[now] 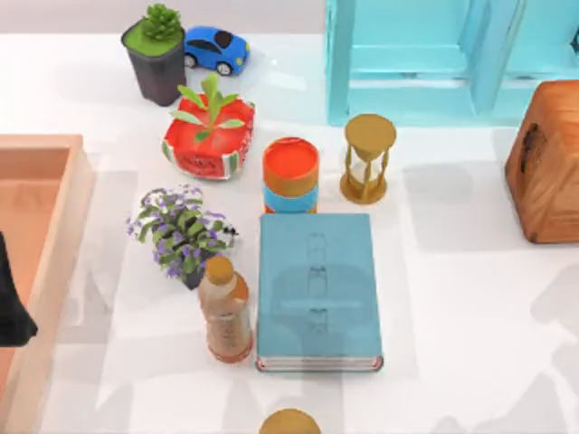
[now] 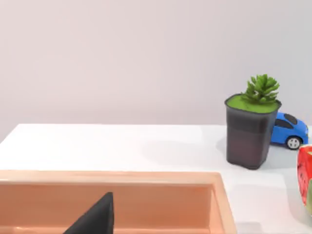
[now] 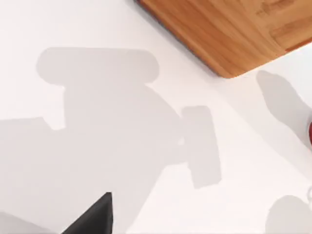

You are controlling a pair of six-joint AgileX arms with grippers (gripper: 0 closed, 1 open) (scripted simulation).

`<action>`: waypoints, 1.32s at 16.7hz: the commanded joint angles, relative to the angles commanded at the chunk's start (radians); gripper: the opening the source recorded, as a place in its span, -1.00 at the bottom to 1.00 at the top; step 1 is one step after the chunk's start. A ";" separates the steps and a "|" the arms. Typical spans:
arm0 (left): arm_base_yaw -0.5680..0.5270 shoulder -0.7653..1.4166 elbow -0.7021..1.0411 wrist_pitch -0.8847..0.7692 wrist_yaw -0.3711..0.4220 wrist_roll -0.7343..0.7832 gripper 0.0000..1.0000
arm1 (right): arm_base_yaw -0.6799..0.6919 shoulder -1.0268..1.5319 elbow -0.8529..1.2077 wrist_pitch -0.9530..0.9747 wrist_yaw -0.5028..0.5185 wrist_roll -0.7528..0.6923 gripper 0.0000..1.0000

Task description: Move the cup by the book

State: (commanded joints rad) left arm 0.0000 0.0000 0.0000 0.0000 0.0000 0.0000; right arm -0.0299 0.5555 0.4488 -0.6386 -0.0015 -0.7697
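The white worktop (image 1: 470,298) carries a light-blue book (image 1: 317,289) at its middle, a bottle (image 1: 225,310) just left of it, an orange-topped can (image 1: 290,176) and an hourglass (image 1: 368,158) beyond it. A copper-brown cup (image 1: 289,422) sits at the near edge. A wooden tray (image 1: 56,235) lies left, a wooden box (image 1: 547,163) right.

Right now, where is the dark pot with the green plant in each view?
Top view: the dark pot stands at the back, left of the blue toy car.
Left wrist view: the pot is past the peach tray rim, the car beside it.
Right wrist view: faces the wooden box and table instead.
Shared landmark: the blue toy car.
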 joint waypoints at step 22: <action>0.000 0.000 0.000 0.000 0.000 0.000 1.00 | -0.037 0.613 0.498 -0.708 0.001 -0.861 1.00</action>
State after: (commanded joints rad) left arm 0.0000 0.0000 0.0000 0.0000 0.0000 0.0000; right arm -0.0664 1.1685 0.9471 -1.3469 -0.0006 -1.6309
